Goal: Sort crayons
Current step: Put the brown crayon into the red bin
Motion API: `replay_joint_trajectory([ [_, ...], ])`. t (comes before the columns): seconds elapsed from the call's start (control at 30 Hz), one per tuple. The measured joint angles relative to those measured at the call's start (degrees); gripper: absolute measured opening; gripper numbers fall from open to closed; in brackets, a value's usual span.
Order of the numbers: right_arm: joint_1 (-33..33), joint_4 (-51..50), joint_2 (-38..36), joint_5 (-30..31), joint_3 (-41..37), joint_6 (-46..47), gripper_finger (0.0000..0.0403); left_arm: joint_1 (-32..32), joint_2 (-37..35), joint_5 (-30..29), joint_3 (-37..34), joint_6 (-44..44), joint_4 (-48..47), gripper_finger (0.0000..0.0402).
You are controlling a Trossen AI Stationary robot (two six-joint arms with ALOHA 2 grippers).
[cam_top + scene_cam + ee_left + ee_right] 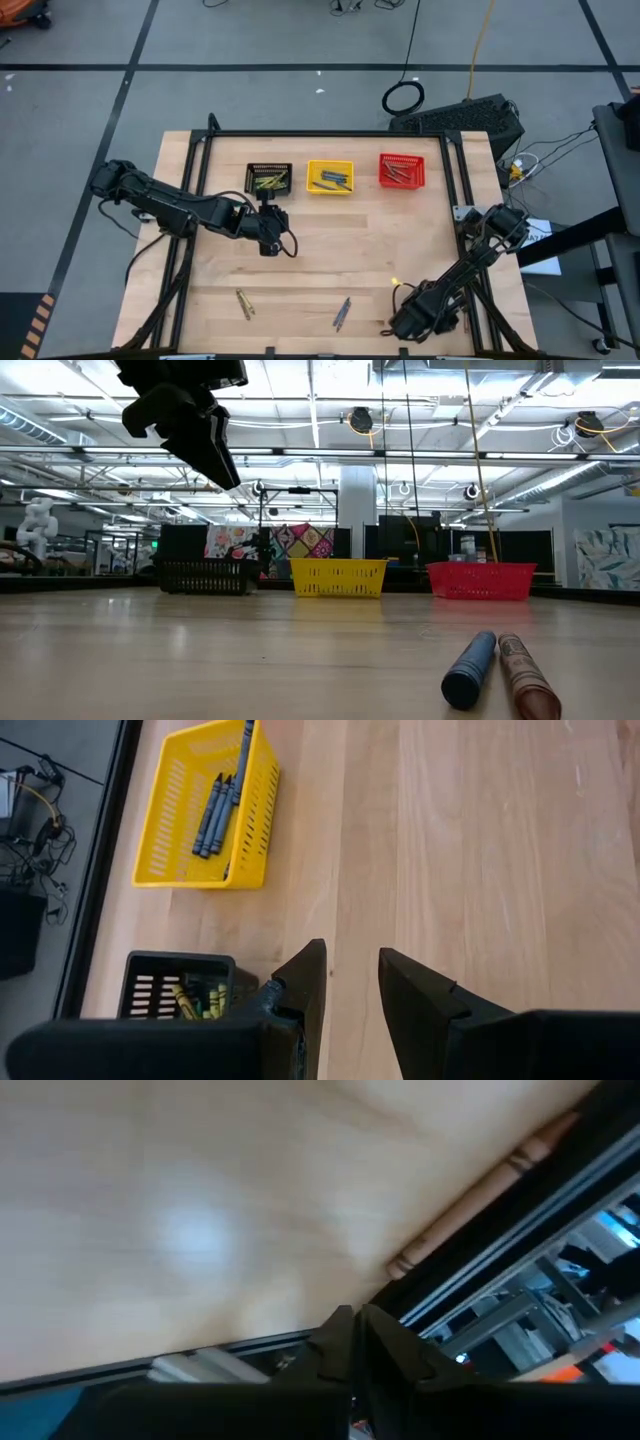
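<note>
My right pincer (352,1342) sits low at the near right corner of the pale wooden table (330,260), its two dark fingers drawn together with nothing visible between them. Just beyond the tips a brownish-red wax crayon (480,1198) lies along the table's edge beside the black metal frame rail (520,1230), close to the pincer but, as far as I can tell from this blurred angle, not touching it. My left pincer (350,985) hangs above the table just in front of the black mesh basket (268,178), fingers apart and empty. That basket holds olive-yellow crayons (200,1000); beside it the yellow mesh basket (329,177) carries a few blue crayons (215,810), and further right the red mesh basket (402,170) holds brownish-red ones (396,174). All three baskets stand in a row along the far side of the table. Loose on the near side lie two crayons side by side to the left and, towards the middle, a blue crayon (470,669) lying just beside a brownish-red one (524,676), the two almost parallel.
</note>
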Motion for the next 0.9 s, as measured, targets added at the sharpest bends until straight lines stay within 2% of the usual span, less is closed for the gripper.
replay_joint_trajectory([
  [0.27, 1.28, -6.63, 0.00, -1.27, 0.00, -4.23, 0.0001, -0.01, 0.00, 0.00, 0.00, -0.04, 0.07, 0.0102],
  [0.9, 4.59, -2.40, -0.02, 0.44, -2.38, -2.62, 0.0000, 0.00, 0.00, 0.00, 0.00, -0.03, 1.51, 0.0102],
])
